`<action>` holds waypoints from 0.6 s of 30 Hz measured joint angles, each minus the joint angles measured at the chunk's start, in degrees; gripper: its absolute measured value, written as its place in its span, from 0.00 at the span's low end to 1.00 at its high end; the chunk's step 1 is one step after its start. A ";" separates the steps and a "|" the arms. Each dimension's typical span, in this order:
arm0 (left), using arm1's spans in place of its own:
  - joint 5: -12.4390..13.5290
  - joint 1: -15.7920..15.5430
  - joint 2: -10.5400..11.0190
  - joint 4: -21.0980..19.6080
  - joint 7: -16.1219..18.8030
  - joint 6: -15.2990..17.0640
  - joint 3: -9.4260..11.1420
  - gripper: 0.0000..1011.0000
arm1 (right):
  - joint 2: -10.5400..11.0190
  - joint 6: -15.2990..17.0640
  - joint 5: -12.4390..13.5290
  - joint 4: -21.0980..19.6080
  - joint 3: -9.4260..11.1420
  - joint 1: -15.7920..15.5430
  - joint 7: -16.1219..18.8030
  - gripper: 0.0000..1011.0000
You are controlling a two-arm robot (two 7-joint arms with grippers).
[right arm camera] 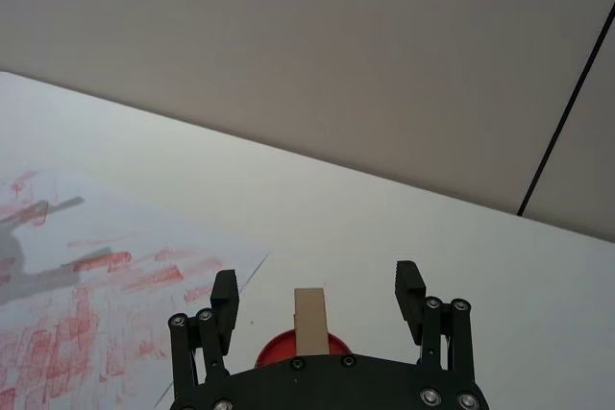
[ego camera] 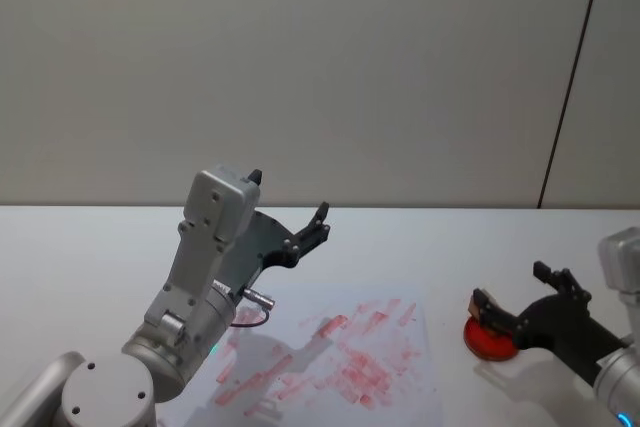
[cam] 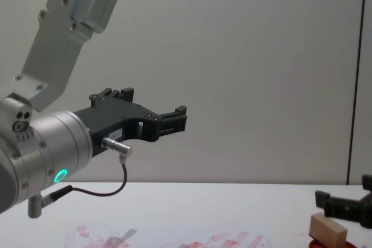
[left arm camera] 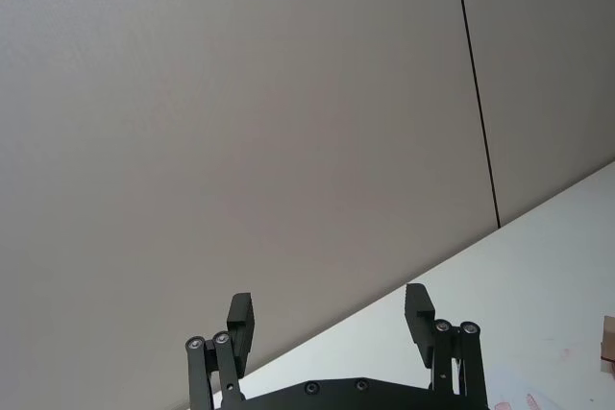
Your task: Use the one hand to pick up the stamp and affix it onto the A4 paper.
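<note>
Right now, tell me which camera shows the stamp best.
The right wrist view: the stamp stands centred between the right gripper's open fingers, on the ink pad. The chest view shows its side at the lower corner; the head view shows it small, partly behind the gripper. The left wrist view catches a tan sliver, perhaps it.

A white table (ego camera: 90,247) runs back to a plain wall along its far edge. Toward the near edge, around the middle, a white A4 paper (ego camera: 335,359) lies flat, covered in red and pink ink smears and block-shaped prints. Just beside the paper's right edge, apart from it, a round red ink pad (ego camera: 483,341) rests on the tabletop.
</note>
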 joint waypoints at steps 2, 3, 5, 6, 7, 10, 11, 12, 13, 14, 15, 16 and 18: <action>0.00 0.00 0.00 0.00 0.00 0.00 0.00 0.99 | -0.20 0.26 -0.21 0.72 -0.16 0.25 0.33 0.99; 0.00 0.00 0.00 0.00 0.00 0.00 0.00 0.99 | -0.28 0.38 -0.30 0.96 -0.21 0.35 0.48 0.99; 0.00 0.00 0.00 0.00 0.00 0.00 0.00 0.99 | -0.56 0.65 -0.56 1.74 -0.42 0.66 0.74 0.99; 0.00 0.00 0.00 0.00 0.00 0.00 0.00 0.99 | -0.64 0.73 -0.64 2.00 -0.48 0.76 0.84 0.99; 0.00 0.00 0.00 0.00 0.00 0.00 0.00 0.99 | -0.74 0.82 -0.72 2.24 -0.55 0.86 0.90 0.99; 0.00 0.00 0.00 0.00 0.00 0.00 0.00 0.99 | -1.15 1.14 -1.10 3.19 -0.85 1.28 1.14 0.99; 0.00 0.00 0.00 0.00 0.00 0.00 0.00 0.99 | -1.25 1.19 -1.17 3.40 -0.91 1.37 1.17 0.99; 0.00 0.00 0.00 0.00 0.00 0.00 0.00 0.99 | -1.48 1.38 -1.39 3.89 -1.06 1.60 1.23 0.99; 0.00 0.00 0.00 0.00 0.00 0.00 0.00 0.99 | -1.48 1.38 -1.39 3.89 -1.06 1.60 1.23 0.99; 0.00 0.00 0.00 0.00 0.00 0.00 0.00 0.99 | -1.76 1.59 -1.70 4.53 -1.21 1.88 1.27 0.99; 0.00 0.00 0.00 0.00 0.00 0.00 0.00 0.99 | -1.88 1.67 -1.80 4.71 -1.28 2.00 1.28 0.99; 0.00 0.00 0.00 0.00 0.00 0.00 0.00 0.99 | -1.96 1.75 -1.87 4.94 -1.34 2.08 1.28 0.99; 0.00 0.00 0.00 0.00 0.00 0.00 0.00 0.99 | -2.19 1.98 -2.14 5.46 -1.48 2.35 1.28 0.99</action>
